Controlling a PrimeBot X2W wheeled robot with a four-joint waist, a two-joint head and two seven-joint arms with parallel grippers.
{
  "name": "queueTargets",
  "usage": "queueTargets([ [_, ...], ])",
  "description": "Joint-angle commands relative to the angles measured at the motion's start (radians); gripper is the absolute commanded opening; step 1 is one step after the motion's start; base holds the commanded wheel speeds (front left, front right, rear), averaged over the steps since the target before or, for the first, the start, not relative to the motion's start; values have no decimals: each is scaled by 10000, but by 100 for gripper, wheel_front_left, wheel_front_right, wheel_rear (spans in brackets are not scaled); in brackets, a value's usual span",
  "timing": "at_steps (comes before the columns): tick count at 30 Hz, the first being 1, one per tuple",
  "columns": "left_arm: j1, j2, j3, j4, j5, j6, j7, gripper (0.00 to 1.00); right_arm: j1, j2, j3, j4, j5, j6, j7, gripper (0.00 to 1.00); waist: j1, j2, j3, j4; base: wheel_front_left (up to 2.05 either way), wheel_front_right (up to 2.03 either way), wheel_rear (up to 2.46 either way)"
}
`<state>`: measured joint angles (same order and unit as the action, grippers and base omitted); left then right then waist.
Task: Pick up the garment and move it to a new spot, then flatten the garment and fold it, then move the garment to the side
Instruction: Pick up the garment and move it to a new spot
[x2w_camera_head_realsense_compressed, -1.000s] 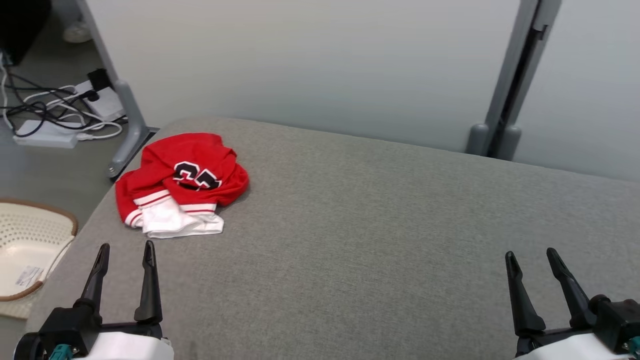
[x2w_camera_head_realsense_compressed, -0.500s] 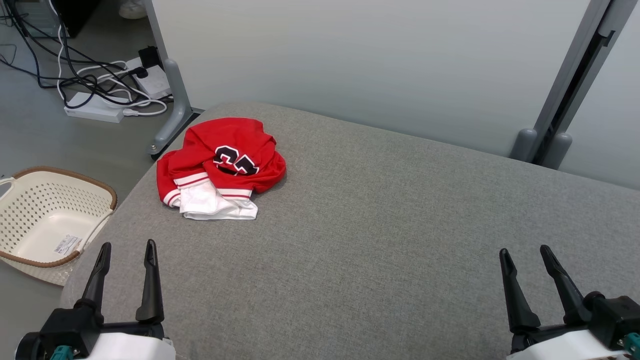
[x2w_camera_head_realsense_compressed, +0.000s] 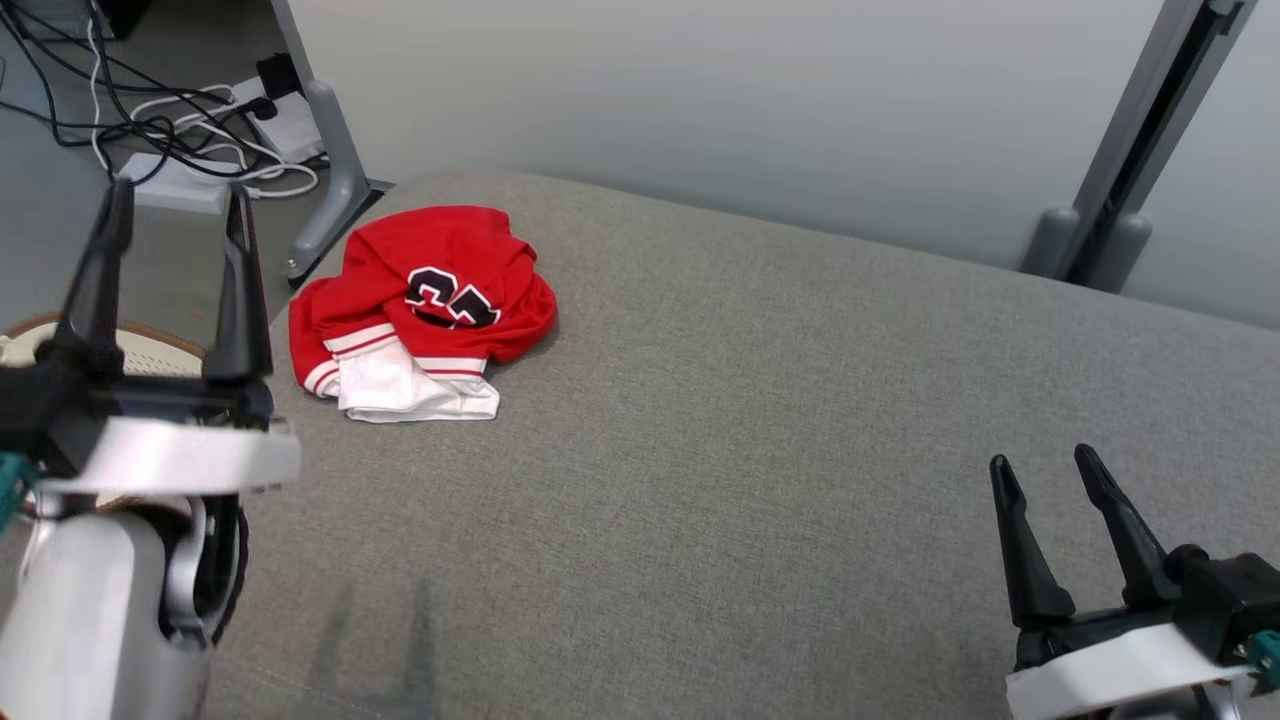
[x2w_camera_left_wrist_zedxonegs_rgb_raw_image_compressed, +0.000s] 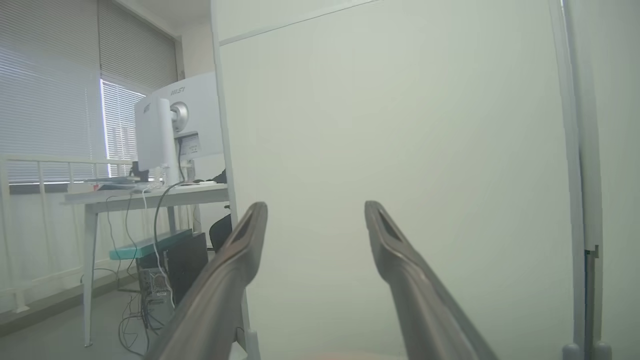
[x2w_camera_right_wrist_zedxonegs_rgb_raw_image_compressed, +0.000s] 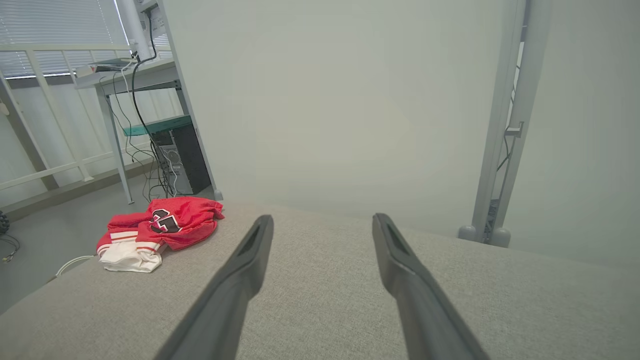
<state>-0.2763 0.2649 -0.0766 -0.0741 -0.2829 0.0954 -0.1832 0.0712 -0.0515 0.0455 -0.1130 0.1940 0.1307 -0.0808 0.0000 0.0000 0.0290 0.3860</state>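
The garment (x2w_camera_head_realsense_compressed: 420, 305) is a red jersey with black-and-white numbers and white trim, crumpled in a heap at the far left corner of the grey padded table (x2w_camera_head_realsense_compressed: 760, 440). In the right wrist view the garment (x2w_camera_right_wrist_zedxonegs_rgb_raw_image_compressed: 157, 230) lies far off to the left. My left gripper (x2w_camera_head_realsense_compressed: 175, 195) is raised high at the left, open and empty, left of the garment and well above the surface. In its own wrist view the left gripper (x2w_camera_left_wrist_zedxonegs_rgb_raw_image_compressed: 315, 212) faces a pale partition. My right gripper (x2w_camera_head_realsense_compressed: 1040, 465) hovers open at the lower right, far from the garment, as the right wrist view (x2w_camera_right_wrist_zedxonegs_rgb_raw_image_compressed: 322, 220) also shows.
A cream perforated basket (x2w_camera_head_realsense_compressed: 150, 345) sits on the floor left of the table, partly behind my left arm. Cables and a power strip (x2w_camera_head_realsense_compressed: 180, 180) lie on the floor beyond. A pale partition wall (x2w_camera_head_realsense_compressed: 700, 110) with grey posts (x2w_camera_head_realsense_compressed: 1130, 170) runs behind the table.
My left arm has risen and now sits much higher in the head view. The head camera has shifted, so the scene slid. The garment lies as before and both grippers stay open.
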Motion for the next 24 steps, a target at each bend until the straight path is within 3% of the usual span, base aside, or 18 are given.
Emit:
queueTargets([
  [1,-850,123,-64,448,-140,-235,401,100,-213,-128,71,-170,-89,1,108,100,0,0,545,-351,0,0,0],
  [6,-2848,279,-153,2665,-644,-897,1086,100,-753,-400,312,-373,-128,1,275,100,0,0,1464,-1074,0,0,0],
  [7,-2848,279,-153,2665,-644,-897,1086,100,-753,-400,312,-373,-128,1,275,100,0,0,1464,-1074,0,0,0],
  [12,-4208,203,-127,5349,-988,-1367,703,100,-1214,-633,326,-429,-108,1,296,100,0,0,2326,-1702,0,0,0],
  [24,-6305,386,-3,10698,-1467,-1894,81,100,-2174,-1078,578,-585,-96,1,415,100,0,0,4162,-2805,0,0,0],
])
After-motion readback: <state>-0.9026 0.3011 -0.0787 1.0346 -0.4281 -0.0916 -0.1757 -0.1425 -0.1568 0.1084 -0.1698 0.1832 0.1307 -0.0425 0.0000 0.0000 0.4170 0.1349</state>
